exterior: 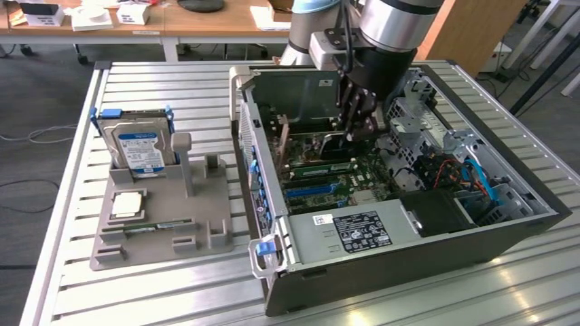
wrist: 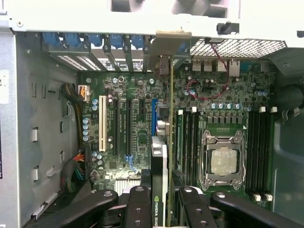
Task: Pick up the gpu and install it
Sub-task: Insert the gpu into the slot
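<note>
Inside the open computer case [exterior: 408, 268], my gripper [exterior: 356, 128] reaches down over the motherboard. It is shut on the gpu [exterior: 328, 140], a thin dark card held on edge. In the wrist view the gpu [wrist: 169, 118] runs as a narrow line from my gripper [wrist: 164, 202] to the case's rear slot openings. Its metal end bracket [wrist: 164, 50] sits against the rear wall, and black fingers [wrist: 137, 204] flank it on both sides. The card stands over the motherboard [wrist: 137, 137] beside a blue slot [wrist: 154, 116]. Whether it is seated in a slot I cannot tell.
A grey parts holder [exterior: 208, 217] lies at the exterior view's left, with a silver hard drive [exterior: 140, 148] upright in it and a green memory strip [exterior: 159, 226]. Inside the case are a power supply [exterior: 358, 231], a processor socket [wrist: 223, 159], memory slots [wrist: 259, 152] and a white slot [wrist: 102, 123].
</note>
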